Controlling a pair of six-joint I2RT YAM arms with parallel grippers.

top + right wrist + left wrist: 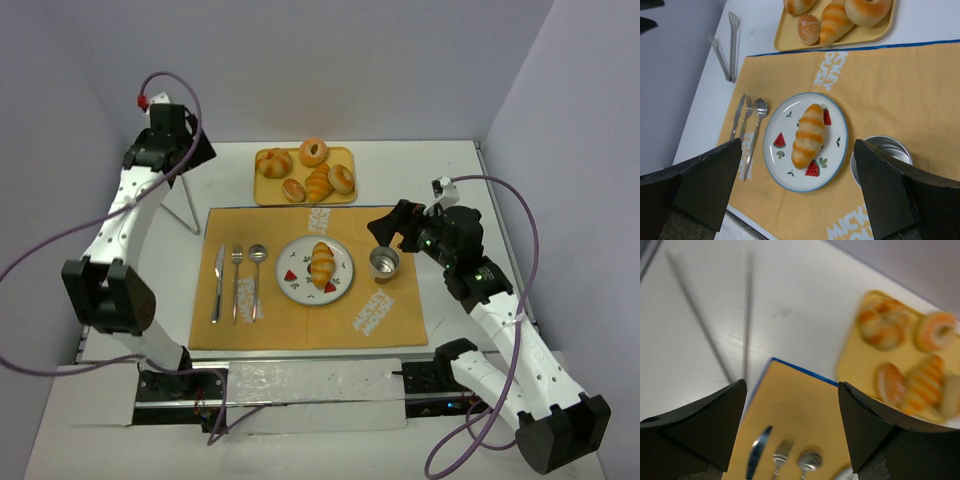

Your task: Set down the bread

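R end effector (797,144) is open, nothing betw. its fingers, hanging over the mat (900,90). Off to its left: the bread (809,135), lying on the watermelon-print plate (837,131), untouched. Metal cup (884,145) stands just beside the plate, under the finger at the right of the wrist view. Further ahead, a yellow tray (790,43) holds another croissant (835,20), a small bun (808,29) and doughnuts (867,10). L end effector (791,385) is also open, holding nothing, over the mat's far-left corner. The tray is ahead-right of it, cutlery (782,456) below, tongs (727,50) on the tabletop (755,30).
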